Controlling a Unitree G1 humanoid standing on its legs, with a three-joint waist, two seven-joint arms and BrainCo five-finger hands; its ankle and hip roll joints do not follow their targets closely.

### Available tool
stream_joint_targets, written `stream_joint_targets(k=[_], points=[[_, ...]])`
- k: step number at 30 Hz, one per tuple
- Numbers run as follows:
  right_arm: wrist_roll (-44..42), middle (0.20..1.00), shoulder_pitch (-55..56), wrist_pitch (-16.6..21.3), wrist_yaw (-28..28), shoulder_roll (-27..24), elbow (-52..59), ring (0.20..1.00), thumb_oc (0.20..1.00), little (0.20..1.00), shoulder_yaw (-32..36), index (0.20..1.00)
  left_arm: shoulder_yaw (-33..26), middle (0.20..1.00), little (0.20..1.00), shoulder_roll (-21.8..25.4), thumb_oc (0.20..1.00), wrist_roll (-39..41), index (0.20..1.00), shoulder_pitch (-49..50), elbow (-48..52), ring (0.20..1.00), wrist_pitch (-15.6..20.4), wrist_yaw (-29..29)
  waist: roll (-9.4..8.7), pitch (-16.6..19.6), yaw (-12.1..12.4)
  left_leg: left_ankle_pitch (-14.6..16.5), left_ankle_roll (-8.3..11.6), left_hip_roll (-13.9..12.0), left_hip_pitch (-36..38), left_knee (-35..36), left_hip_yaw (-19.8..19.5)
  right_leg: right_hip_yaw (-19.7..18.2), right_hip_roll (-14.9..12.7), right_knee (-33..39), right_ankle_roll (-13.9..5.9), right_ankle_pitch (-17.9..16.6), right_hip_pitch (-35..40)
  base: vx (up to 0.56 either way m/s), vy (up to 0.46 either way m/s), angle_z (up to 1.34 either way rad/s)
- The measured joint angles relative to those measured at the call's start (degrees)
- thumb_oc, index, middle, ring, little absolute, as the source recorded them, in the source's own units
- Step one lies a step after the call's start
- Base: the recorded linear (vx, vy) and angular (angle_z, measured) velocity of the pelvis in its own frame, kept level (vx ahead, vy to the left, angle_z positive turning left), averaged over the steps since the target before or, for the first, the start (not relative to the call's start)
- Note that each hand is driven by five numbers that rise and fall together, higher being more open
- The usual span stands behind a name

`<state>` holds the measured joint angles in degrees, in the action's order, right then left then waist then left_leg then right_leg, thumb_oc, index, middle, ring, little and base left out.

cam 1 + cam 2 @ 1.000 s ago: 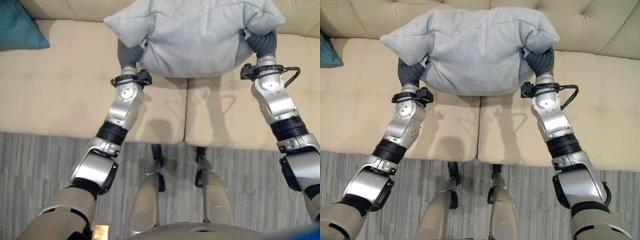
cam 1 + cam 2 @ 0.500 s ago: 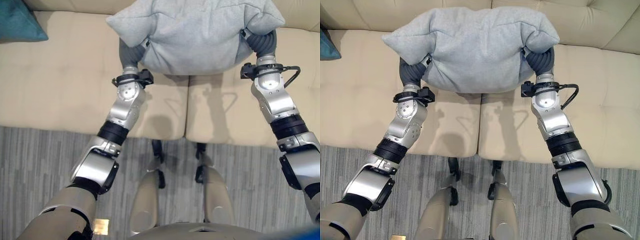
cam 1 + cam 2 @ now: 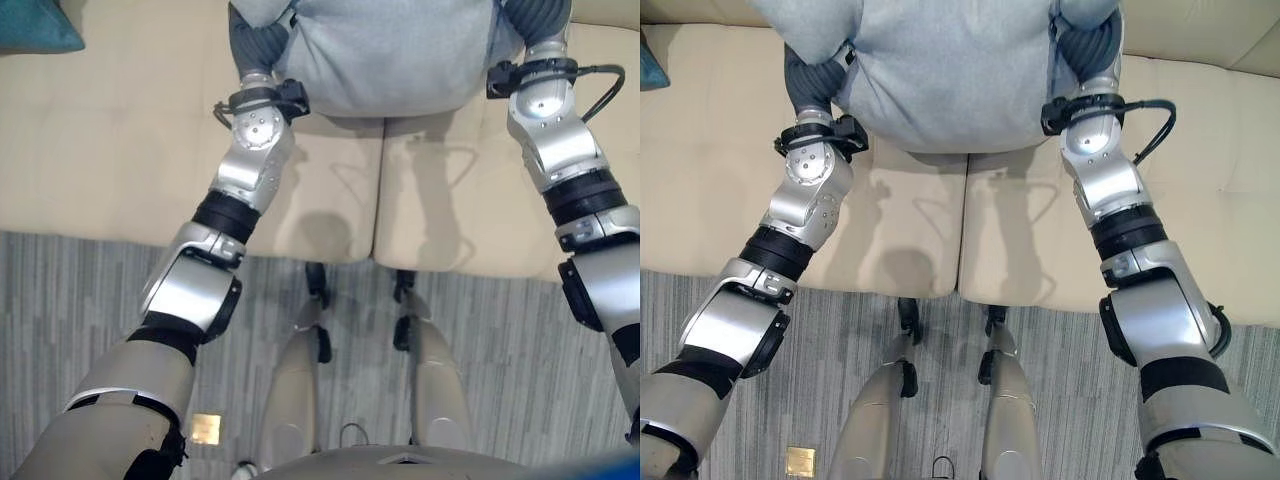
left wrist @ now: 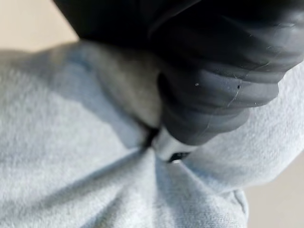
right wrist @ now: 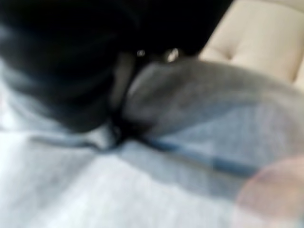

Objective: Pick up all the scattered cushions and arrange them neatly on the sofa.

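A large grey cushion (image 3: 390,50) hangs above the beige sofa's seat (image 3: 120,140), over the seam between two seat pads, and runs off the top of both eye views. My left hand (image 3: 255,45) is sunk into its left side, and my right hand (image 3: 535,15) into its right side. The two hands carry it between them. In the left wrist view the dark ribbed cover (image 4: 213,71) is pressed into the grey cloth (image 4: 71,166). The right wrist view shows the cover (image 5: 57,61) against the same cloth (image 5: 95,190).
A teal cushion (image 3: 35,25) lies at the far left of the sofa seat. The sofa's front edge meets grey striped carpet (image 3: 80,300), where a small gold tag (image 3: 206,428) lies near my left arm. Bare seat stretches to both sides of the grey cushion.
Both arms have reached farther over the seat, carrying the grey cushion toward the sofa's back. The whole picture has also shifted, showing more carpet.
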<state>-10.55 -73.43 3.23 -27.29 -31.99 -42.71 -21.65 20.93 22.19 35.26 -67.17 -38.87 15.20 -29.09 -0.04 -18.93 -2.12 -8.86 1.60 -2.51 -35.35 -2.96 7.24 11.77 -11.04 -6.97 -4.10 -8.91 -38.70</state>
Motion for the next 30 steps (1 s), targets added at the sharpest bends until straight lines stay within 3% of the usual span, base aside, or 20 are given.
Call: stream_joint_targets(k=[1, 5, 14, 19, 23, 26, 30], points=[[0.70, 1.000, -3.55, -0.94, 0.06, -0.15, -4.34, 1.000, 1.000, 1.000, -3.53, 1.000, 1.13, 1.000, 1.000, 0.76, 1.000, -0.01, 1.000, -1.48, -1.50, 1.000, -0.58, -0.04, 0.06, 0.01, 0.02, -0.04, 0.04, -0.01, -0.03, -0.03, -0.03, 0.04, 0.00, -0.04, 0.01, -0.01, 0.00, 0.00, 0.000, 0.00], [0.75, 1.000, -9.79, -2.85, 0.08, -0.32, -10.07, 1.000, 1.000, 1.000, -7.04, 1.000, 4.42, 1.000, 1.000, 1.41, 1.000, 0.01, 1.000, -8.44, -6.39, 1.000, -1.79, 0.10, 0.12, 0.01, 0.14, -0.18, 0.13, 0.01, -0.49, -0.05, -0.36, 0.14, -0.01, -0.20, 0.06, 0.00, -0.41, 0.00, 0.000, 0.00], [1.27, 1.000, -12.79, -2.91, -0.13, -2.87, -10.33, 1.000, 1.000, 1.000, -9.52, 1.000, 10.06, 1.000, 1.000, 6.94, 1.000, -1.12, 1.000, -15.49, -10.98, 1.000, -3.76, 1.98, 0.41, 0.06, 0.06, -0.42, 0.21, 0.04, -1.22, 0.02, -0.82, 0.41, -0.03, -0.09, 0.11, -0.03, -0.90, 0.01, 0.010, 0.00], [5.35, 1.000, -14.76, -4.70, -3.18, -2.86, -12.54, 1.000, 1.000, 1.000, -9.57, 1.000, 10.49, 1.000, 1.000, 7.31, 1.000, -8.67, 1.000, -22.02, -16.68, 1.000, -7.02, -1.46, 0.74, 0.11, -0.07, -1.05, 0.38, 0.06, -1.07, 0.88, -0.84, 0.45, 0.02, -0.04, 0.13, -0.05, -1.09, 0.00, 0.000, 0.00], [7.44, 1.000, -17.91, -6.68, -6.69, -2.80, -17.75, 1.000, 1.000, 1.000, -10.66, 1.000, 10.32, 1.000, 1.000, 6.39, 1.000, -16.21, 1.000, -24.70, -22.77, 1.000, -11.74, -6.88, 0.75, 0.10, 0.03, -1.09, 0.37, 0.06, -1.44, 0.87, -0.66, 0.29, -0.01, -0.09, 0.24, -0.15, -1.67, 0.00, -0.001, -0.02], [7.48, 1.000, -21.98, -7.51, -7.29, -2.79, -21.56, 1.000, 1.000, 1.000, -13.49, 1.000, 10.01, 1.000, 1.000, 6.85, 1.000, -16.70, 1.000, -25.90, -23.26, 1.000, -12.55, -7.63, 0.77, 0.09, 0.06, -1.13, 0.37, 0.01, -1.87, 0.92, -0.46, 0.24, 0.03, -0.15, 0.30, -0.21, -2.25, 0.01, -0.004, -0.03], [7.47, 1.000, -25.79, -7.78, -6.64, -5.87, -22.09, 1.000, 1.000, 1.000, -18.30, 1.000, 11.29, 1.000, 1.000, 13.03, 1.000, -19.04, 1.000, -26.53, -23.21, 1.000, -12.80, -7.23, 0.95, 0.00, 0.13, -1.13, 0.38, -0.13, -1.85, 0.95, -0.34, 0.23, 0.17, -0.07, 0.30, -0.20, -2.27, 0.00, 0.000, 0.00]])
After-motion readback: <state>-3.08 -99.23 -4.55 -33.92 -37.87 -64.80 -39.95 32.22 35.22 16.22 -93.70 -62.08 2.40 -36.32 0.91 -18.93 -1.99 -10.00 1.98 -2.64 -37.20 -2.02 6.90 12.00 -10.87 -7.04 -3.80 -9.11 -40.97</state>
